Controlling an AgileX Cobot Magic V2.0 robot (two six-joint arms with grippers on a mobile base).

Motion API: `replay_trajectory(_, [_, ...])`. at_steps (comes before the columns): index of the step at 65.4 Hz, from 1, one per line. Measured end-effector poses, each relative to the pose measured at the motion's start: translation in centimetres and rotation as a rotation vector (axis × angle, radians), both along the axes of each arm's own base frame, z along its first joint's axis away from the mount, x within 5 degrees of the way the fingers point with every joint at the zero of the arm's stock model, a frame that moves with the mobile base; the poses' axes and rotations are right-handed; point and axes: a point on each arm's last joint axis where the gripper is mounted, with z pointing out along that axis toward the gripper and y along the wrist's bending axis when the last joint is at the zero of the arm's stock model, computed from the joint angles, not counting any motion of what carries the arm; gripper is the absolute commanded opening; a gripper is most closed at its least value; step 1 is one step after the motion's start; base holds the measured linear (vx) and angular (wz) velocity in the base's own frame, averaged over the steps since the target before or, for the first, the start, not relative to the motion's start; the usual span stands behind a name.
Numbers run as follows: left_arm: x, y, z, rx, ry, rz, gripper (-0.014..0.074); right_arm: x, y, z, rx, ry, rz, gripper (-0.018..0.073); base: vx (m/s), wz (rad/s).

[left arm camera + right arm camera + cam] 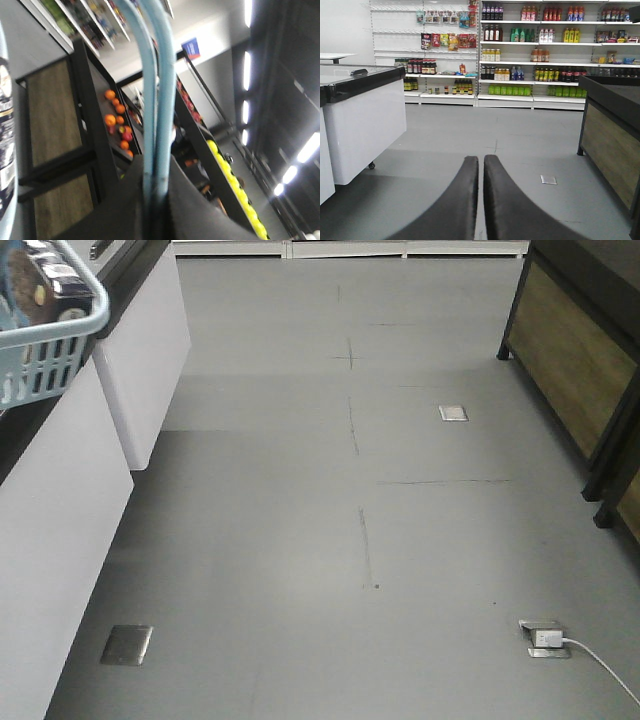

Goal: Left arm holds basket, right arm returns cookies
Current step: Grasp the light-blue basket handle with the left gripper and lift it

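A: Entry, cookies first. Where do we place them?

B: We log the cookies box (38,292) inside the basket (45,360), at the top left corner of the front view. Only its upper part shows above the rim: a dark face with pictured chocolate cookies.

A: And the basket itself?

B: It is light blue with a slotted wall and sits high in the frame. It overlaps the dark top edge of the white cabinet (140,360) on the left of the aisle. We cannot tell whether it touches that top.

A: Left gripper?

B: In the left wrist view the left gripper (155,172) is clamped on the hoop handle (162,90). Two pale blue bars rise from between its dark fingers (115,205). A dark printed surface (5,140) shows at the left edge, and we cannot tell whether it is the box.

A: Right gripper?

B: The right gripper (480,162) has its fingers pressed side by side with a hairline slit between them and nothing held. It faces down the aisle, over grey floor (520,140), toward stocked shelves (530,50).

A: Surroundings?

B: We note a wood-panelled stand (570,350) on the right and a white plug (548,638) with its cable on the floor. Behind the handle, a produce stand carries oranges (112,112) and yellow fruit (235,190).
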Motion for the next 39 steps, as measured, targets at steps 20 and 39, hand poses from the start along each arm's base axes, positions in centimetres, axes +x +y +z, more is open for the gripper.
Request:
replay_trajectory(20, [0.8, -12.3, -5.7, 0.071, 0.143, -0.327, -0.0003, 0.0, 0.0, 0.0, 0.0, 0.0, 0.0, -0.0006, 0.0, 0.0])
replay_trajectory(39, [-2.0, -18.5, -14.9, 0.086, 0.292, -0.502, -0.0003, 0.0, 0.0, 0.0, 0.0, 0.0, 0.0, -0.0006, 0.0, 0.0])
